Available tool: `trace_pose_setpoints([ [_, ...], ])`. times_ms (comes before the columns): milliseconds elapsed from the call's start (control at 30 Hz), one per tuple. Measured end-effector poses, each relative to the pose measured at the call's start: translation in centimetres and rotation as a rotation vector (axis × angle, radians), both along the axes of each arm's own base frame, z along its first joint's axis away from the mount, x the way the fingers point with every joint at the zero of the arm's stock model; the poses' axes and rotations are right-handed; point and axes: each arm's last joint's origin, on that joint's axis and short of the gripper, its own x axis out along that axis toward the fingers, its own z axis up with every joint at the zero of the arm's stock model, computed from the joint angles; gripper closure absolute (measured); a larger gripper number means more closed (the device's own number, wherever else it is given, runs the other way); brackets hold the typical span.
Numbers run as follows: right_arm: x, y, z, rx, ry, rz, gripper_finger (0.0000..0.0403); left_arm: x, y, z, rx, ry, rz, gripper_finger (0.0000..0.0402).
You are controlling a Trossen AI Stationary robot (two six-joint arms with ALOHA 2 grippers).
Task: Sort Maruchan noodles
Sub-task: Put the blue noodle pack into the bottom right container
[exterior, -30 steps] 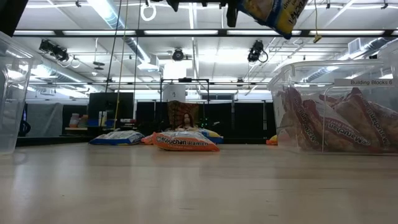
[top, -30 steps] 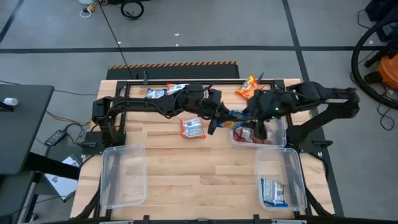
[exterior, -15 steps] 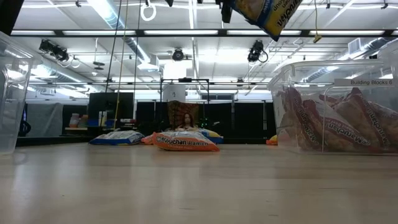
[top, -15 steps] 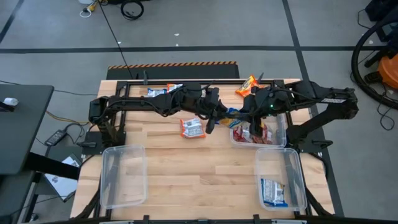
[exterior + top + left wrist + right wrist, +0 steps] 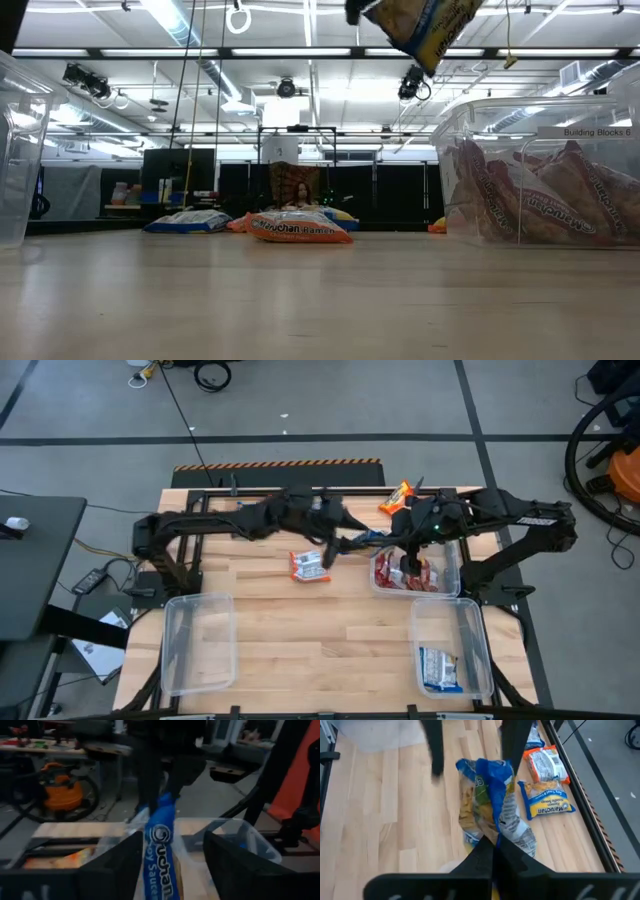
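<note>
A blue Maruchan noodle packet (image 5: 366, 541) hangs in the air over the table's far middle, and shows at the top of the low view (image 5: 425, 25). My right gripper (image 5: 386, 542) is shut on its right end. My left gripper (image 5: 328, 552) stands open, its two fingers (image 5: 112, 865) on either side of the packet's other end (image 5: 160, 850) with a gap between. A red-and-white packet (image 5: 308, 565) lies flat on the table below my left gripper. An orange packet (image 5: 398, 498) lies at the far edge. My right gripper pinches the blue packet's crumpled end (image 5: 495, 836) between its two shut fingers. The fingers come slanting down from the table's right. The packet sticks out past the fingertips toward my left gripper, lifted clear of the table.
A clear bin (image 5: 444, 556) holding red packets stands under my right arm. A second bin (image 5: 472, 635) at the near right holds a blue packet (image 5: 438, 668). A third bin (image 5: 198, 642) stands at the near left. More packets (image 5: 550, 805) lie along the far edge.
My right gripper has shut on the blue packet's end. My left gripper has opened, let go of the packet and drawn back a little toward the left. The packet stays in the air, shifted slightly left.
</note>
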Motion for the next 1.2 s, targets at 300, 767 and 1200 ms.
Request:
trace_pose_setpoints([
  [300, -2.7, 1.4, 1.7, 0.276, 0.069, 0.114, 0.0392, -9.0, 1.9, 4.6, 0.019, 0.207, 0.222, 0.0166],
  [767, -8.1, 8.3, -1.2, 0.56, 0.417, 0.209, 0.0393, -12.0, 0.4, 4.8, -0.019, 0.352, 0.35, 0.0175],
  [1200, -11.5, 13.8, -10.1, 0.445, 0.583, 0.058, 0.0392, -10.9, 0.2, 4.2, -0.014, 0.354, 0.375, 0.0175],
])
